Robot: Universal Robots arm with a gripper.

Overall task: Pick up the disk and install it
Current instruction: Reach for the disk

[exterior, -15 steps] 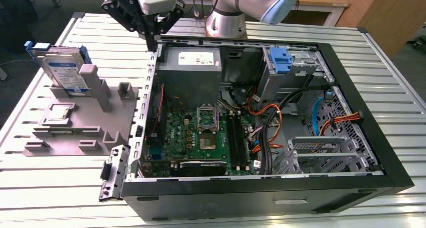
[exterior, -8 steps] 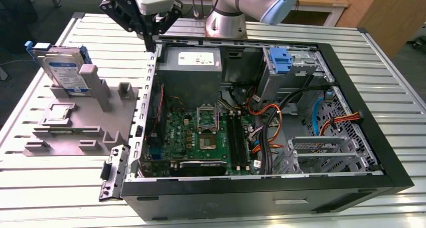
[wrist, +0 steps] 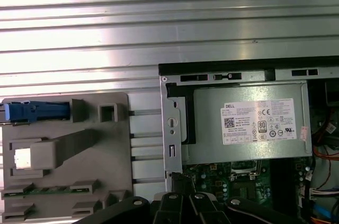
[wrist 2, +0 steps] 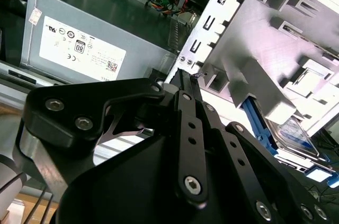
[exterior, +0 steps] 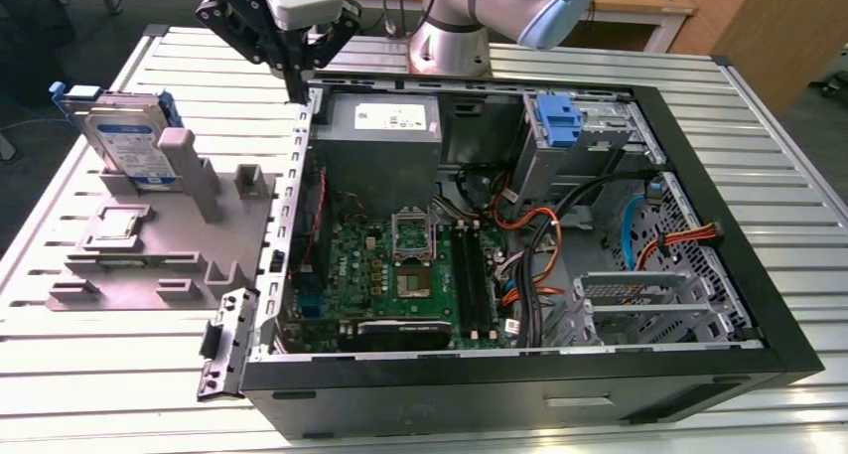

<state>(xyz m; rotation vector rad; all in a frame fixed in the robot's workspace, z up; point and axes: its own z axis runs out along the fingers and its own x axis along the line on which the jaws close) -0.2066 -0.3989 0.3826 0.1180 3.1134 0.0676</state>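
Hovering gripper (exterior: 294,92), jaws together, empty.

Disk (exterior: 129,141) upright on jig (exterior: 146,267) at the exterior view's left of PC case (exterior: 530,386), claw (exterior: 294,88) abv its wall.

White label (wrist: 263,121) on grey metal box (wrist: 206,128): small print, symbols.
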